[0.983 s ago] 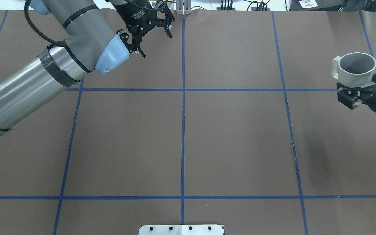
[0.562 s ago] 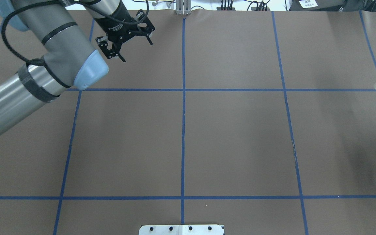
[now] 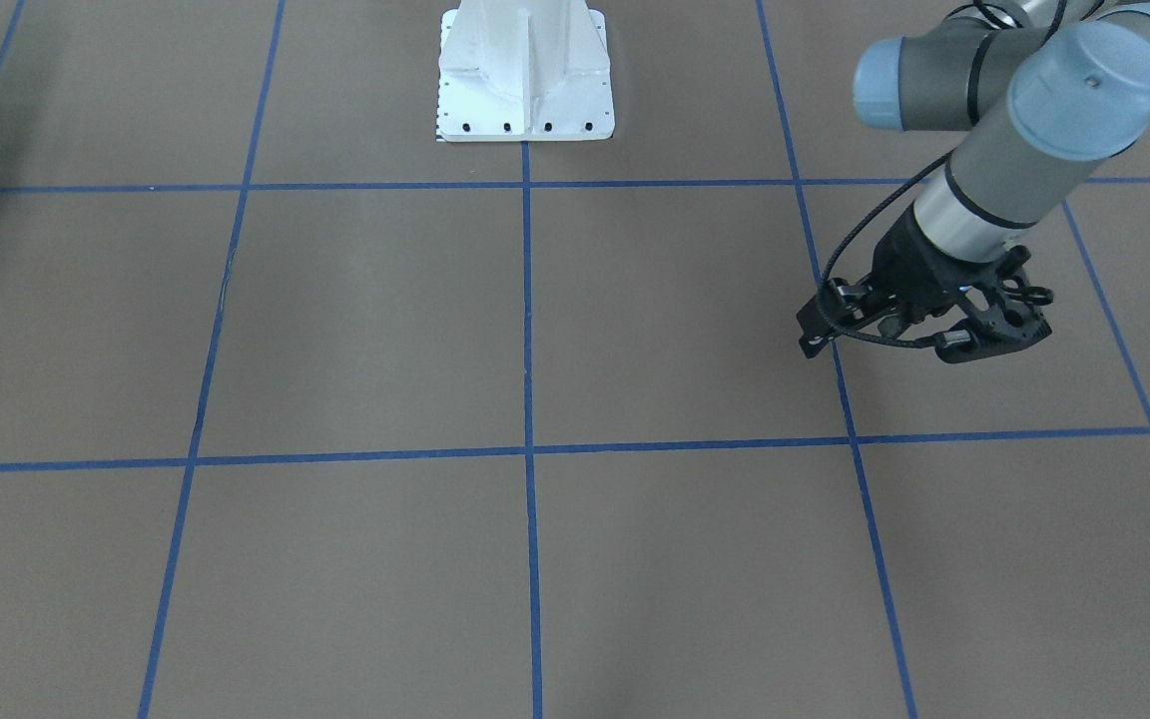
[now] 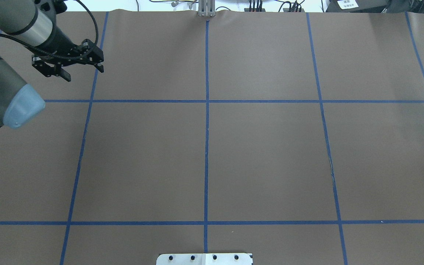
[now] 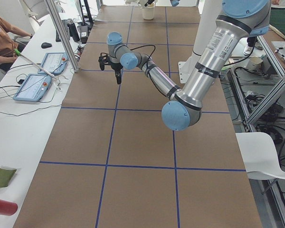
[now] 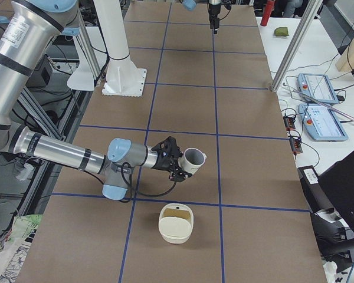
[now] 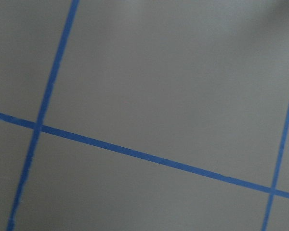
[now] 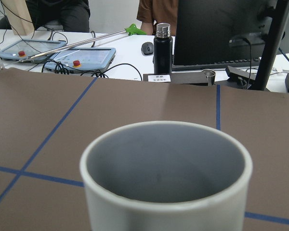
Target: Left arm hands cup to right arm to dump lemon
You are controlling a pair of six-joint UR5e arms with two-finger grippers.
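Note:
The cup [image 6: 193, 158] is a white mug with a grey inside, held upright above the table in front of my right gripper [image 6: 178, 168]. It fills the right wrist view [image 8: 166, 159], where no fingers show, so I cannot tell how the jaws stand. No lemon shows in any view; the mug's bottom is hidden. My left gripper [image 4: 83, 71] is open and empty above the far left of the table. It also shows in the front view [image 3: 889, 342] and the left view [image 5: 109, 71].
A white handled container [image 6: 176, 223] sits on the table just beside the held cup. The robot base [image 3: 525, 70] stands at mid-table edge. Teach pendants [image 6: 315, 88], a red bottle [image 6: 267, 12] and a green cloth [image 6: 280, 32] lie on the side bench.
My left arm has swung left along the far side of the table, gripper open throughout. My right gripper and the cup have moved right, out of the overhead view.

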